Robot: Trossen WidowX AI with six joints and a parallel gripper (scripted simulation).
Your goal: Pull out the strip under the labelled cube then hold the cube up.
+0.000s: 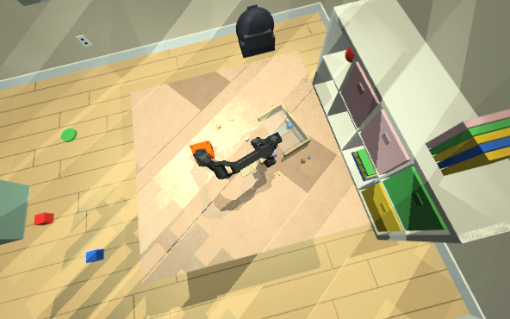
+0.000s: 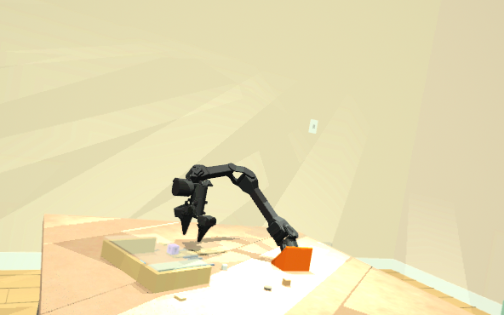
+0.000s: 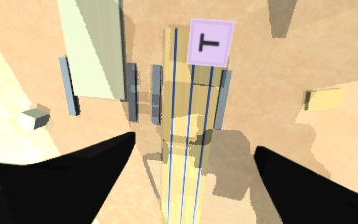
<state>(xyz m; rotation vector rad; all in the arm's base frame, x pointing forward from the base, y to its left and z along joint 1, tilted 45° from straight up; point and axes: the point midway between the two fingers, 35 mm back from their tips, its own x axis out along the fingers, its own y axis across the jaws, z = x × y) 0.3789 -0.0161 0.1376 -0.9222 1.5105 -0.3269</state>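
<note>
The labelled cube (image 3: 211, 43) (image 2: 173, 249) is lilac with a black T on top. In the wrist view it covers part of the far end of a yellow strip (image 3: 182, 105) with blue lengthwise lines and overhangs its right edge. The strip lies between two grey rails and runs toward the bottom of that view. A pale green strip (image 3: 95, 55) (image 2: 181, 266) lies left of it, with a blue cube (image 1: 289, 125) at its far end in the top view. My gripper (image 3: 194, 144) (image 2: 191, 237) is open and empty, above the table, its fingers on either side of the yellow strip.
A low, pale wooden wall (image 1: 297, 147) (image 2: 183, 278) surrounds the cubes on three sides. Grey rails (image 3: 69, 85) (image 3: 132, 92) (image 3: 156, 95) (image 3: 223, 100) stand beside the strips. Small blocks lie around, including a whitish one (image 3: 34, 119) at left and a yellow one (image 3: 326, 99) at right.
</note>
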